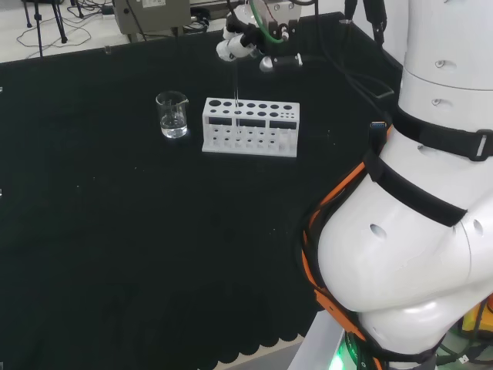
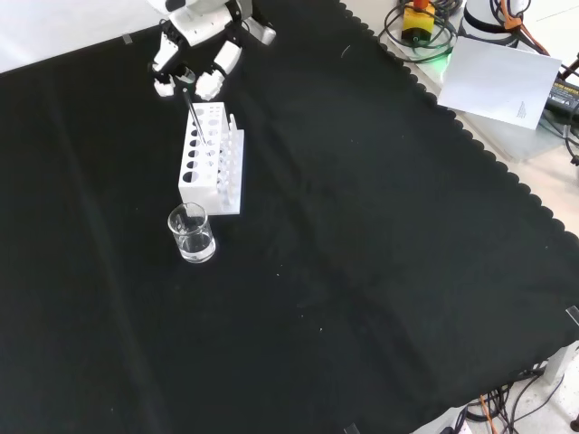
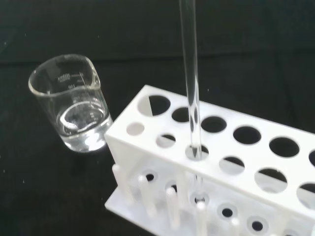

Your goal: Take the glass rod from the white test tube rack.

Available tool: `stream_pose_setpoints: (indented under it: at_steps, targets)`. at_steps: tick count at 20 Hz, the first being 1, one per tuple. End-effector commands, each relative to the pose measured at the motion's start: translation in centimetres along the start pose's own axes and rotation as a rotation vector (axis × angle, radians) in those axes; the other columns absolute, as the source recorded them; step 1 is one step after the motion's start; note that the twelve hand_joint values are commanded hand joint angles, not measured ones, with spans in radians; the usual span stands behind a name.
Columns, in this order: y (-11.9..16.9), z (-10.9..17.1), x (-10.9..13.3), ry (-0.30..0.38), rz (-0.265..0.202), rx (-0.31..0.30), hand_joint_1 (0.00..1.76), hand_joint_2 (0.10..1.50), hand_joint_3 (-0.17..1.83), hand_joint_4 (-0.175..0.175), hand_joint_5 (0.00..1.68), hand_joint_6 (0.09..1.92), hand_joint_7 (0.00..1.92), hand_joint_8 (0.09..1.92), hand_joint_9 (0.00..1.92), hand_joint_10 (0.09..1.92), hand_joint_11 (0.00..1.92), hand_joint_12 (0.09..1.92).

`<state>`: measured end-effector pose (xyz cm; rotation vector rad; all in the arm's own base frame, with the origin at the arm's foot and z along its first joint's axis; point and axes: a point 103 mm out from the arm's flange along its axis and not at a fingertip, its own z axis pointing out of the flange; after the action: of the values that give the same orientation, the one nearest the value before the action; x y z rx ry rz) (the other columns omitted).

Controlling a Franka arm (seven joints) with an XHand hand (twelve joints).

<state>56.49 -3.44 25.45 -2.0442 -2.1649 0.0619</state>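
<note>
- The white test tube rack (image 1: 250, 127) stands on the black-clothed counter (image 1: 115, 254), its top plate pierced by two rows of round holes.
- The glass rod (image 3: 191, 78) stands upright in the rack. In the wrist view it passes down through a hole in the row nearer the pegs, and its lower end reaches the rack's base plate.
- In the head view the rod (image 1: 237, 104) shows as a thin pale line rising from the left part of the rack toward the robot hand (image 1: 246, 38) above it.
- In the front view the robot hand (image 2: 194, 54) hangs over the far end of the rack (image 2: 210, 158), its fingertips round the upper end of the rod (image 2: 191, 104). The fingers are curled and stand apart on either side of the rod's top, not yet pinching it.
- A clear glass beaker (image 1: 172, 115) stands just beside the rack, at its left in the head view and nearer the camera in the front view (image 2: 191, 232). It does not touch the rack.
- The wrist view shows a shallow layer of clear liquid in the beaker (image 3: 74, 103).
- Short white pegs (image 3: 147, 194) rise from the rack's base along one long side.
</note>
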Motion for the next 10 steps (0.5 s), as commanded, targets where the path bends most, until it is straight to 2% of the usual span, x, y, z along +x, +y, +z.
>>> stream_pose_setpoints:
  at_steps: [1,7,10]
  targets:
    - [1.19,0.67,0.83,-0.021,0.002,0.026,0.66,1.19,-0.17,-0.175,0.35,0.90,0.81,1.15,1.12,1.07,1.06,1.30]
    - [1.42,0.99,0.79,-0.023,0.000,0.025,0.67,1.19,-0.17,-0.175,0.40,0.93,0.86,1.16,1.16,1.08,1.08,1.30]
    - [1.03,1.26,-0.08,-0.024,-0.004,0.010,0.68,1.19,-0.17,-0.175,0.46,0.97,0.91,1.15,1.19,1.08,1.08,1.30]
